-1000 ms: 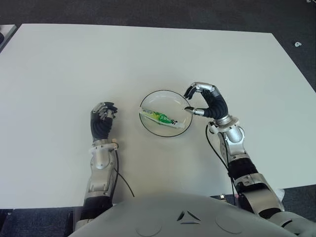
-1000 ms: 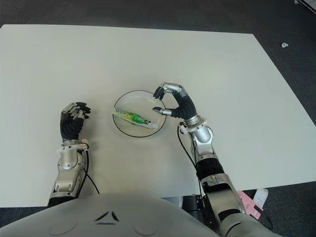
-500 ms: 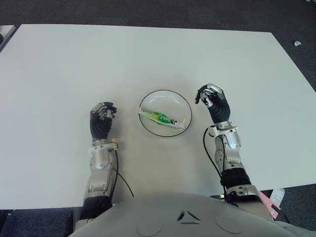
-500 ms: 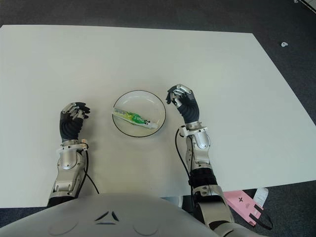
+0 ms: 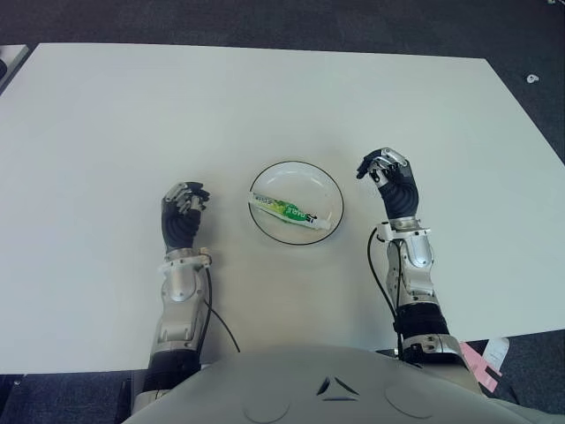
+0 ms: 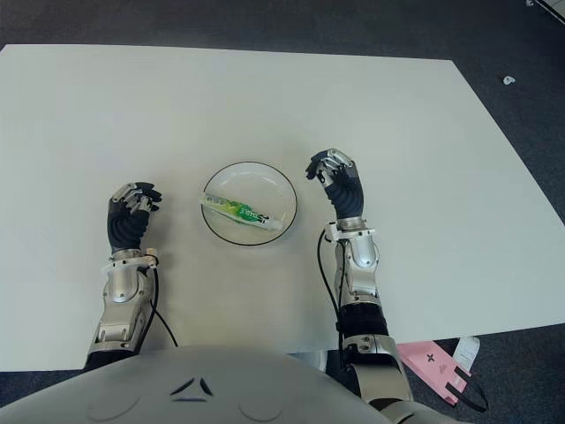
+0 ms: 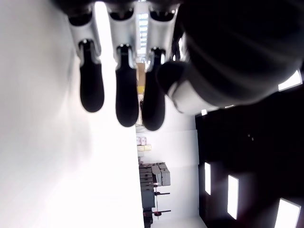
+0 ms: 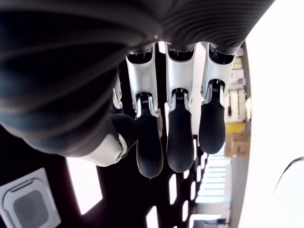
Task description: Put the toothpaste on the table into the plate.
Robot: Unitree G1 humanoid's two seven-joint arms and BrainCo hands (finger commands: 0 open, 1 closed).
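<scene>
The green-and-white toothpaste tube lies flat inside the round white plate at the middle of the table. To the right of the plate, clear of its rim, my right hand stands apart with its fingers curled and the thumb tucked against them, holding nothing. My left hand shows to the left of the plate, a short way off, and its curled fingers are empty too.
The white table reaches well beyond both hands to the far side and the left. Its right edge runs diagonally past my right arm. A pink object lies on the dark floor below the near edge.
My right hand has drawn back to the right from over the plate's rim, and its fingers have curled in. The toothpaste stays in the plate. The left hand has not moved.
</scene>
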